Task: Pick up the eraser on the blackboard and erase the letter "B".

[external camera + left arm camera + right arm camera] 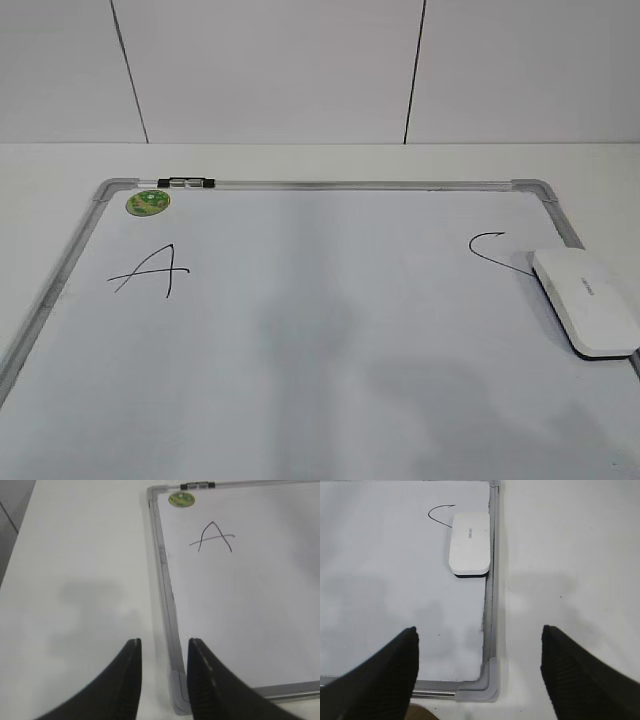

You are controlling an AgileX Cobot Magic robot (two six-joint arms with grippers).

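Exterior view, near part: bare white writing surface of the blackboard (330,400), faint grey shadows across it; no arm visible.
Left gripper (164,647): at 6 o'clock in the left wrist view; jaws narrowly parted, a slim gap between the two dark fingers (131,680), nothing held; hovering over the board's near left corner, one finger above the white table (75,580), the other above the frame.
Right gripper (479,635): at 6 o'clock in the right wrist view; jaws spread wide, empty; straddling the board's near right corner, left finger over the board, right finger over the table.
Eraser (586,300): flat on the board at 3 o'clock in the exterior view, long side touching or just beside the right frame rail, dark felt edge showing at its near end, small grey print on top; at 12 o'clock ahead of the right gripper, well apart from it.
Letter "C" (492,250): just beyond the eraser, its lower tail running up to or under the eraser's far corner.
Letter "A" (150,272): at 9 o'clock, left half of the board.
Letter "B": not visible; middle of the board between "A" and "C" plain white.
Green sticker (148,202): far left corner, at 11 o'clock.
Black clip (186,182): on the far frame rail, just beyond the sticker.
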